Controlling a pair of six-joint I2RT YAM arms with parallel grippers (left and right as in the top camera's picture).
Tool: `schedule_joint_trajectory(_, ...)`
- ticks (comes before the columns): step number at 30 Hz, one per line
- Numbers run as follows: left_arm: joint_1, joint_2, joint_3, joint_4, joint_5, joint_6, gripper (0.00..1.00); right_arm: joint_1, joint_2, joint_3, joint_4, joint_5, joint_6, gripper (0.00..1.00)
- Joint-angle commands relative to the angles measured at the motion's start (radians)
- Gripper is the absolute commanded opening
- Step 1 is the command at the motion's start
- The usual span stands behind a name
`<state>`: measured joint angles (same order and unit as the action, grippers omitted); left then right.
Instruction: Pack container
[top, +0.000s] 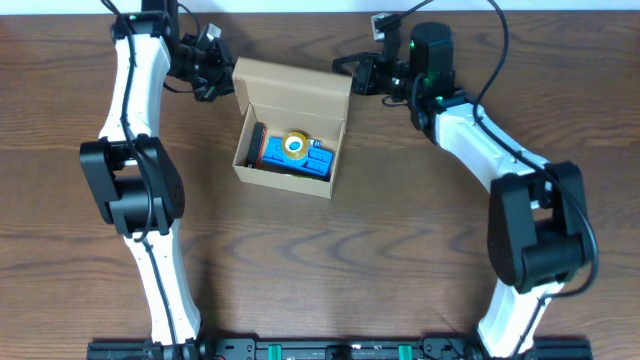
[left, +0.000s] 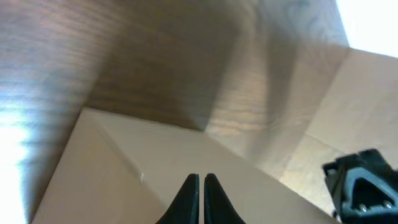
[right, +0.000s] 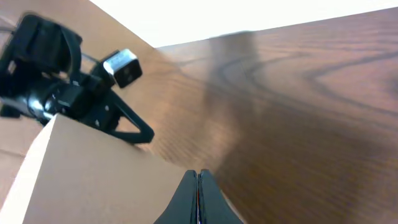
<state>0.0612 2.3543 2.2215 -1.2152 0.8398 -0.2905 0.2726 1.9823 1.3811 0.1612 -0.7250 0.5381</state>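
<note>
The container (top: 283, 183) is a tan cardboard box in the middle of the table, open, with its lid flap (top: 292, 82) standing back at the far side. Inside lie a blue pack (top: 304, 163), a yellow roll (top: 294, 146) on top of it, and a dark item (top: 257, 145) at the left. My left gripper (top: 222, 78) is shut at the lid's left corner, with its tips over the lid (left: 124, 180) in the left wrist view (left: 201, 177). My right gripper (top: 352, 72) is shut at the lid's right corner (right: 198, 173), against the flap (right: 93, 180).
The brown wooden table (top: 420, 230) surrounds the box. Its far edge runs just behind both grippers. The other arm's gripper shows in each wrist view: the right one (left: 364, 186) and the left one (right: 68, 93).
</note>
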Motion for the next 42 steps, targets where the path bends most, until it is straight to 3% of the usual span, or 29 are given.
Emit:
schedule_joint_trajectory(1,-0.010,-0.032,0.084,-0.078,-0.114,0.082,0.05,0.040,-0.068,0.019,-0.051,-0.008,-0.085,0.01)
schedule_joint_trajectory(9,-0.036,-0.034,0.177,-0.321,-0.284,0.141,0.05,0.174,-0.157,0.021,-0.281,0.089,-0.161,0.01)
schedule_joint_trajectory(16,-0.063,-0.034,0.178,-0.425,-0.351,0.141,0.06,0.275,-0.159,0.073,-0.482,0.243,-0.223,0.01)
schedule_joint_trajectory(28,-0.080,-0.042,0.179,-0.421,-0.490,0.083,0.06,0.405,-0.151,0.086,-0.684,0.517,-0.229,0.01)
schedule_joint_trajectory(42,-0.079,-0.200,0.179,-0.412,-0.650,0.050,0.05,0.449,0.005,0.086,-0.803,0.656,-0.230,0.01)
